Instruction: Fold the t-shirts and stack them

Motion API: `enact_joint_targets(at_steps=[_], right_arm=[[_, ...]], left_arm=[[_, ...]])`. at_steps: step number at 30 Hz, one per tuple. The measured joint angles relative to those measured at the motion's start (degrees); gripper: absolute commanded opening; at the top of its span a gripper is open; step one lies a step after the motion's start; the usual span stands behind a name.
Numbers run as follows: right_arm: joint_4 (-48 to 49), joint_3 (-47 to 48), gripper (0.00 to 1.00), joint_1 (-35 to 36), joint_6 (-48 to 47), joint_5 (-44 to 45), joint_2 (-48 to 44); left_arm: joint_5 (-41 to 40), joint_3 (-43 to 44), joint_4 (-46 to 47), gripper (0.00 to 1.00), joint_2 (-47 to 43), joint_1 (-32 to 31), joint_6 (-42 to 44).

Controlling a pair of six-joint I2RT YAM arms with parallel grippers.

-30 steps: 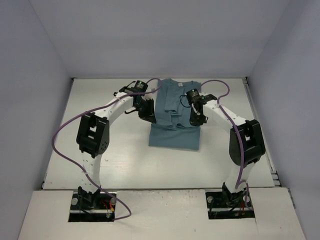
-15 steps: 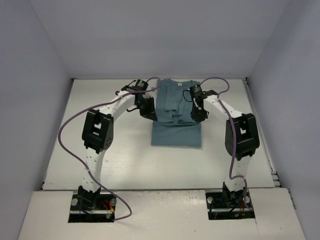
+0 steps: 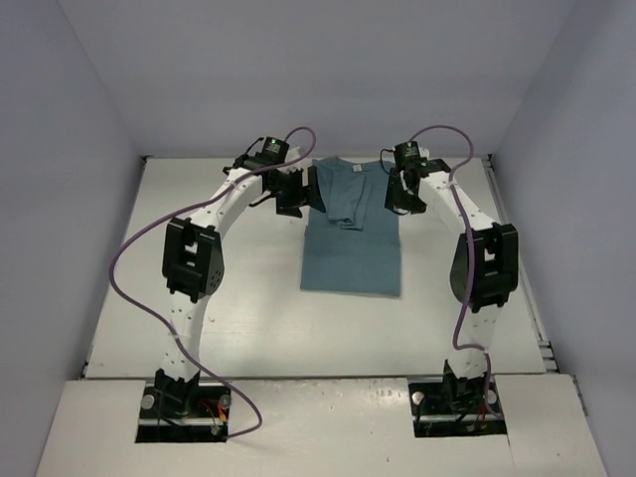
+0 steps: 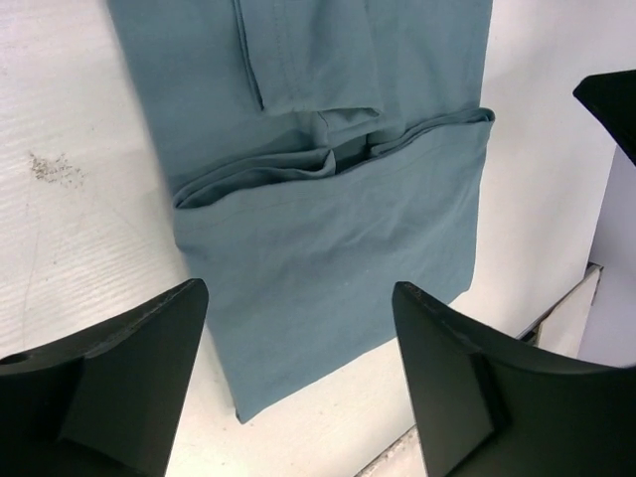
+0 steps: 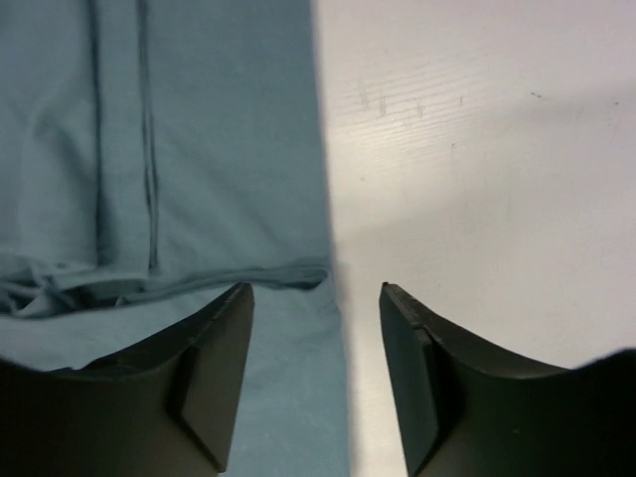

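The t-shirt (image 3: 350, 248) lies flat on the table (image 3: 229, 298), its sides folded inward into a narrow strip with the collar at the far end, probably readied for a crosswise fold. The left gripper (image 3: 294, 194) and right gripper (image 3: 401, 194) flank its shoulders, jaws apart and holding nothing (cloth shows below both). Bare table opens toward the bases; the back wall stands near the collar.

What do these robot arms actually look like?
The left arm and right arm are slim white links with chunky black joint blocks. A purple cable loops along each. The left gripper and right gripper each have two black wedge-shaped fingers.
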Motion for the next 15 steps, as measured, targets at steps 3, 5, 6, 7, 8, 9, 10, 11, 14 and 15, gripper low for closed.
enact_joint_targets(at_steps=[3,5,6,7,8,9,10,11,14,15], right_arm=[[0.61,-3.93,0.57,0.06,-0.50,-1.69,-4.27],[0.22,-8.87,0.57,0.19,-0.42,-2.79,-8.62],[0.40,-11.49,0.57,0.29,-0.25,-3.33,-10.79],[1.97,-14.59,0.61,0.49,0.22,-3.91,-12.99],[3.38,-18.67,0.64,0.61,1.07,-4.22,-15.58],[4.38,-23.82,0.67,0.76,2.23,-4.60,-18.89],[4.00,-27.78,0.70,0.89,3.14,-5.08,-21.53],[3.45,-31.34,0.72,1.01,4.00,-5.58,-23.92],[5.95,-40.74,0.75,1.39,7.54,-7.10,-29.82],[6.61,-43.27,0.75,1.42,8.61,-7.64,-31.32]], left_arm=[[-1.38,-6.00,0.69,0.79,-4.87,-0.10,0.80],[-2.28,-11.50,-0.16,0.79,-9.46,-0.21,1.28],[-2.70,-14.73,0.21,0.79,-11.98,-0.27,1.45],[-3.12,-19.32,2.73,0.79,-15.09,-0.38,1.50],[-3.36,-23.67,3.50,0.79,-17.93,-0.48,1.21],[-3.45,-29.04,4.73,0.83,-21.26,-0.55,0.64],[-3.48,-32.80,5.01,0.87,-23.40,-0.62,0.21],[-3.52,-36.08,5.15,0.87,-25.17,-0.70,-0.22],[-4.22,-44.97,9.07,0.87,-28.16,-1.35,-2.44],[-4.27,-47.46,10.24,0.87,-28.47,-1.52,-3.47]])
